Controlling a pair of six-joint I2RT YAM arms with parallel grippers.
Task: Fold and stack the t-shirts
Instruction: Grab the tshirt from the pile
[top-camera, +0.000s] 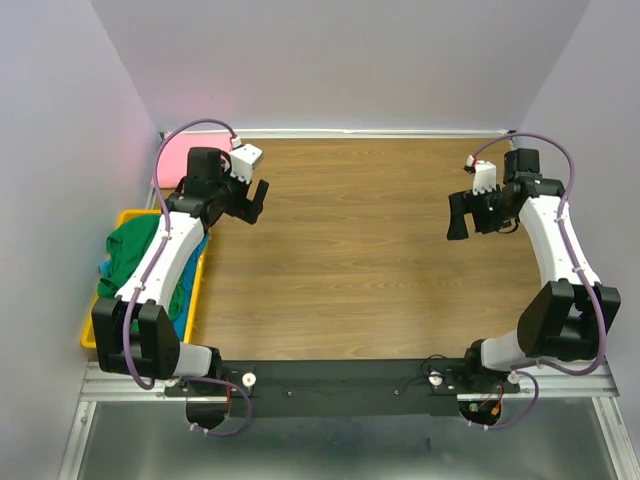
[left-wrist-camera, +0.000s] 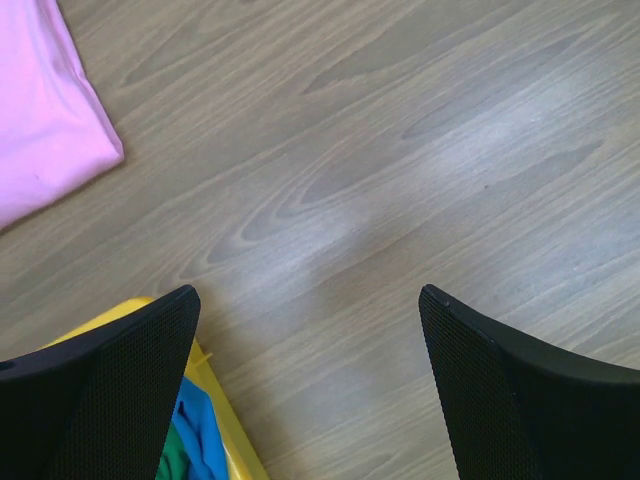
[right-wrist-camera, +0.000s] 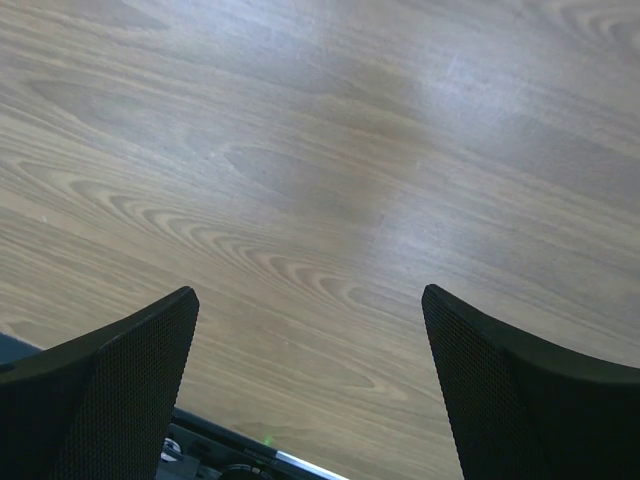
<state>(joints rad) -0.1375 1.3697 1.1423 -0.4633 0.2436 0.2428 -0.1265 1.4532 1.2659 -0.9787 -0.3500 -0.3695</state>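
A pink t-shirt (top-camera: 178, 158) lies folded flat at the table's far left corner; its corner shows in the left wrist view (left-wrist-camera: 45, 110). A bright green t-shirt (top-camera: 135, 255) lies crumpled in the yellow bin, with a teal-blue t-shirt (top-camera: 190, 300) under it; both peek into the left wrist view, green (left-wrist-camera: 172, 462) and blue (left-wrist-camera: 200, 430). No orange-red shirt shows. My left gripper (top-camera: 248, 203) is open and empty above bare wood, just right of the bin and near the pink shirt. My right gripper (top-camera: 470, 215) is open and empty over the right side of the table.
The yellow plastic bin (top-camera: 92, 325) stands on the table's left side; its rim shows in the left wrist view (left-wrist-camera: 225, 420). Walls close in on the left, back and right. The black rail with the arm bases (top-camera: 340, 378) runs along the near edge.
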